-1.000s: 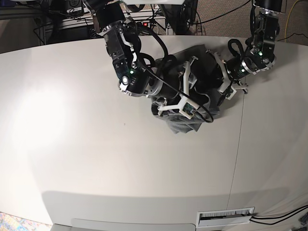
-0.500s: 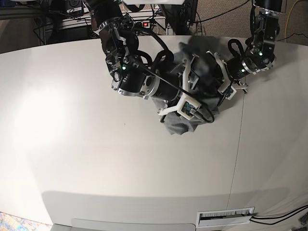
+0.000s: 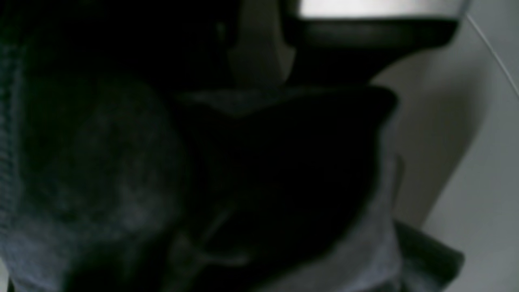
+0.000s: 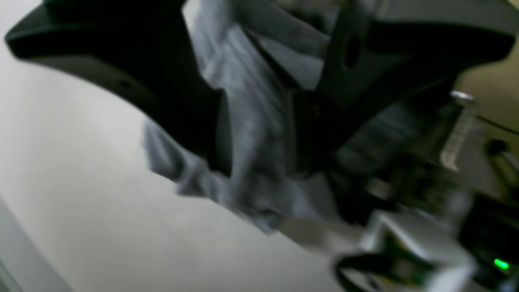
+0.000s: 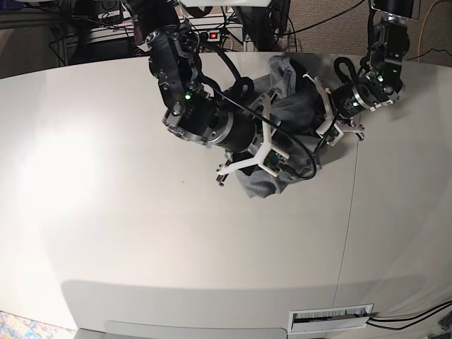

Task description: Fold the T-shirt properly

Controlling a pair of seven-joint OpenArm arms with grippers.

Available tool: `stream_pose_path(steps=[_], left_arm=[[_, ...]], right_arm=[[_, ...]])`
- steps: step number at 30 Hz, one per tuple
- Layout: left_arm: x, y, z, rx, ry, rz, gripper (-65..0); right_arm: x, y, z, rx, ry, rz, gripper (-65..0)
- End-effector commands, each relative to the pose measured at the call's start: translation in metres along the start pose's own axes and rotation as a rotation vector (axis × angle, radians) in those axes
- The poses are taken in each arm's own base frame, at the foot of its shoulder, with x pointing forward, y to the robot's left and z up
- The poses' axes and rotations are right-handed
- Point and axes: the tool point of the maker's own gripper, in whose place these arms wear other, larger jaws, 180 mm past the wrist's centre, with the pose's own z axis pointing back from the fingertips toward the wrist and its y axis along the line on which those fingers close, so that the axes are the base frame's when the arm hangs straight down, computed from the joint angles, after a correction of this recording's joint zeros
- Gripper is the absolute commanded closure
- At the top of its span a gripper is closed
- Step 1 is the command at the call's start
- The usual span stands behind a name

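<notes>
Mostly bare white table (image 5: pixel 106 212); cables (image 5: pixel 70 32) behind.

T-shirt (image 5: pixel 263 185) — heather grey | table (image 5: pixel 141 233) — off-white | claws — black, white brackets

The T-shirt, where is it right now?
In the base view the T-shirt is bunched near the table's far edge, right of centre, between both arms.

I had both arms reaching in over the far middle of the table. Right gripper (image 5: pixel 272 134) was tilted sideways, its jaws partway apart with grey cloth visible beyond them in the wrist view. Left gripper (image 5: pixel 323 116) sat close beside it, wrist angled down, jaws fully closed, wrist view mostly dark.
</notes>
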Motion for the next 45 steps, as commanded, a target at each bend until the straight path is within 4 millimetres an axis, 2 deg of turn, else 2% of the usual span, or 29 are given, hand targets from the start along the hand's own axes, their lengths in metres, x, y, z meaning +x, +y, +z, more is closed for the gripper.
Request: stream_pose_path(steps=[1,6,11,18,24,26,29,32,36,39,45], left_arm=[[-0.002,0.009,0.002,0.028,0.032,-0.029,0.0],[-0.001,0.010,0.002,0.032,0.030,-0.030,0.0],[-0.001,0.010,0.002,0.032,0.029,-0.030,0.0],[0.000,0.010,0.002,0.031,0.028,-0.030,0.0],[0.001,0.009,0.002,0.024,0.020,-0.022,0.0],[0.002,0.008,0.002,0.022,0.016,-0.017,0.0],[0.002,0.008,0.002,0.022,0.017,-0.018,0.0],[0.002,0.008,0.002,0.022,0.016,-0.017,0.0],[0.002,0.008,0.002,0.022,0.016,-0.017,0.0],[0.002,0.009,0.002,0.022,0.017,-0.018,0.0],[-0.005,0.021,0.004,0.090,0.083,-0.115,0.0]], right_arm=[[0.017,-0.006,0.006,-0.022,-0.054,0.024,-23.0],[0.007,-0.013,0.010,-0.052,-0.021,0.052,-23.0],[-0.009,-0.030,0.014,-0.122,0.038,0.105,-23.0],[-0.024,-0.038,0.020,-0.131,0.054,0.146,-22.9],[-0.036,-0.049,0.008,-0.131,0.071,0.152,-22.6],[-0.038,-0.055,0.001,-0.128,0.073,0.150,-19.4],[-0.031,-0.066,-0.004,-0.135,0.057,0.155,-9.5],[-0.013,-0.071,-0.003,-0.143,-0.008,0.165,0.0],[0.022,-0.064,-0.004,-0.106,-0.145,0.139,0.0],[0.039,-0.058,-0.008,-0.100,-0.186,0.126,0.0],[0.027,-0.076,-0.009,-0.203,-0.082,0.179,0.0]])
